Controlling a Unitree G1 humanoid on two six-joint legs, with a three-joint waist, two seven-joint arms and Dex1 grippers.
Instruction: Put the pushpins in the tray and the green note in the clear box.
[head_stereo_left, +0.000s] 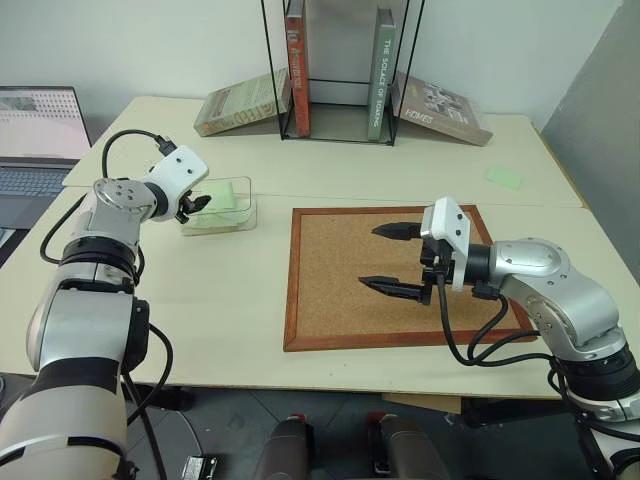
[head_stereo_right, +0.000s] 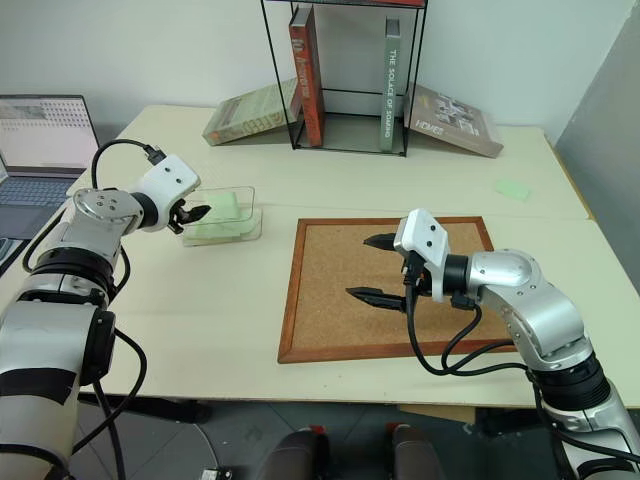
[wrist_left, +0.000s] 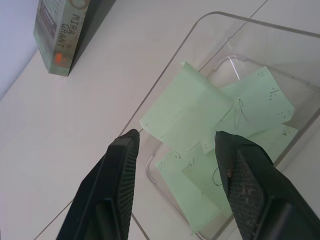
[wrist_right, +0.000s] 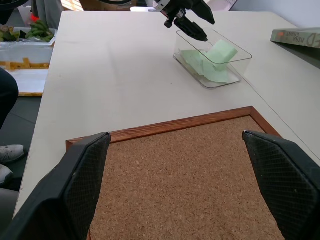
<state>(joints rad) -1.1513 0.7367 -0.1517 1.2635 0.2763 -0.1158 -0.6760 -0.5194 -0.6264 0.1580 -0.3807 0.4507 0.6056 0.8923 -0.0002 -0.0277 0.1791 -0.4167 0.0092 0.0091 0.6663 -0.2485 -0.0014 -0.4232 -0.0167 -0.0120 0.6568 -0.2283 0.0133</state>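
Left gripper (head_stereo_left: 197, 205) hovers at the near-left rim of the clear box (head_stereo_left: 247, 214), its two black fingers (wrist_left: 120, 165) parted and holding nothing. The green note (wrist_left: 185, 110) lies just ahead of the fingertips, inside the box, propped slantwise over the stacked green slips (wrist_left: 260, 100) with one corner raised toward the box wall; judged from this, the note's placement is done and the arm has only to draw back clear of the rim. The box's long axis runs roughly across the table, side to side before the robot. Right gripper (head_stereo_left: 397, 258) is held above the corkboard (head_stereo_left: 330, 290), well apart from the box, jaws spread wide and empty; the left arm is plainly the nearer to the box. The left wrist view shows scribbled marks on the slips and the note's curl, which the head views reduce to a pale green patch; the head views alone show a further green slip (head_stereo_left: 504, 178) lying far right on the table and the black wire book rack (head_stereo_left: 340, 70) behind. The right wrist view shows the box and left gripper from across the board. Neither pushpins nor tray can be made out.
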